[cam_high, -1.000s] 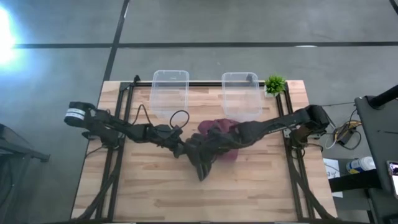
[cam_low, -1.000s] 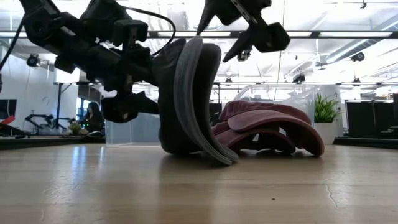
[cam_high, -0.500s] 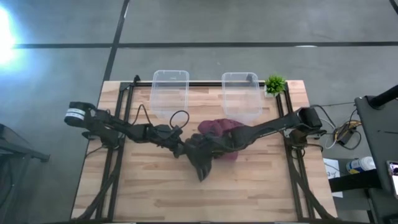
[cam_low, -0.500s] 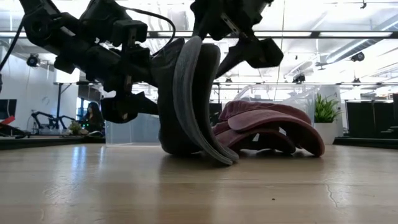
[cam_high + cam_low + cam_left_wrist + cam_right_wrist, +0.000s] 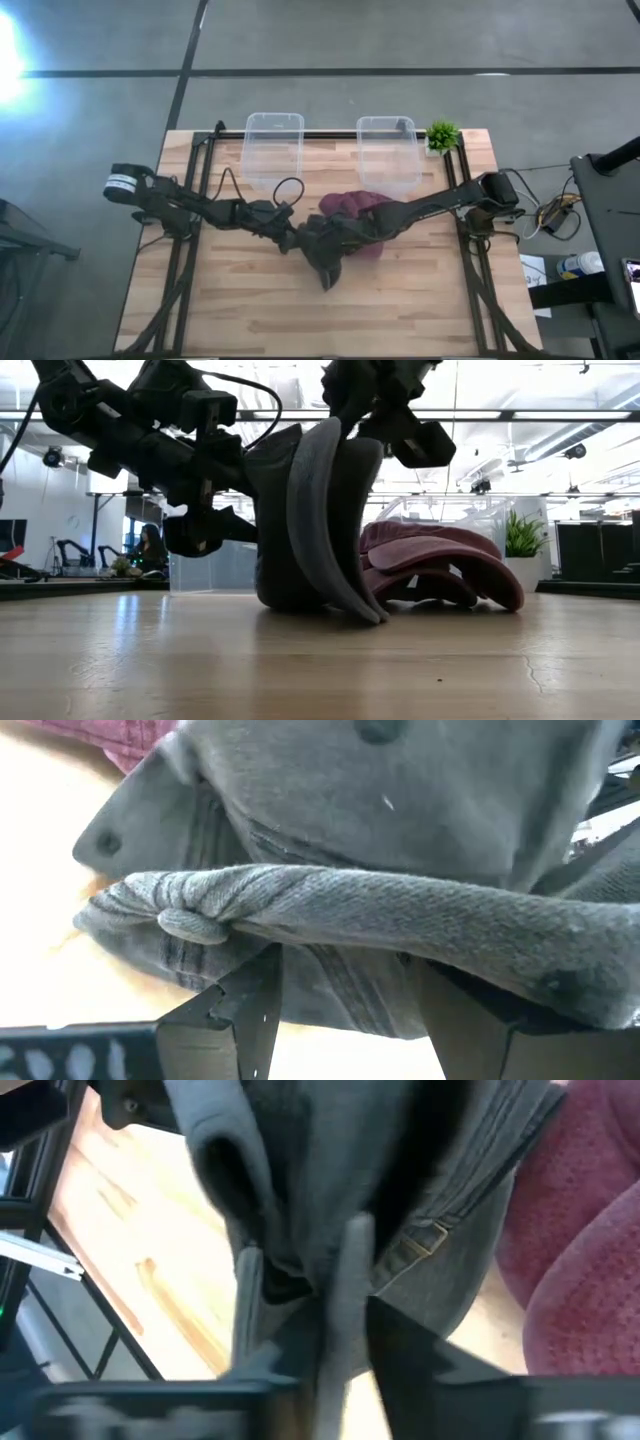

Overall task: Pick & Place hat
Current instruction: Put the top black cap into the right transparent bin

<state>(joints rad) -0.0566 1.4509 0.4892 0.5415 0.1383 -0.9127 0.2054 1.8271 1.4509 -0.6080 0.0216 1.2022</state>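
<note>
A grey hat stands on edge at the table's middle, its lower rim on the wood and its brim pointing toward the near edge. A dark red hat lies flat just behind and right of it, touching it. My left gripper comes in from the left and holds the grey hat's crown side. My right gripper reaches in from the right and is shut on the top of the hat's brim. My left gripper has grey cloth of the hat's crown between its two fingers, reaching in level from the table's left. A rolled edge runs across in front of the fingers. The hat stands upright with its lower rim on the table. My right gripper pinches the brim's upper edge between its two fingers, slanting down from the table's right. The thin edge runs up between the fingers. The hat stays on edge, its lower rim on the table.
Two clear plastic bins stand along the far edge, and a small green plant stands at the far right corner. Bare wood lies toward the near edge.
My right gripper has come down a little over the grey hat and has shut on the top of its brim. The brim's upper edge has tipped a little toward the table's right. The hat's lower rim has stayed on the table.
</note>
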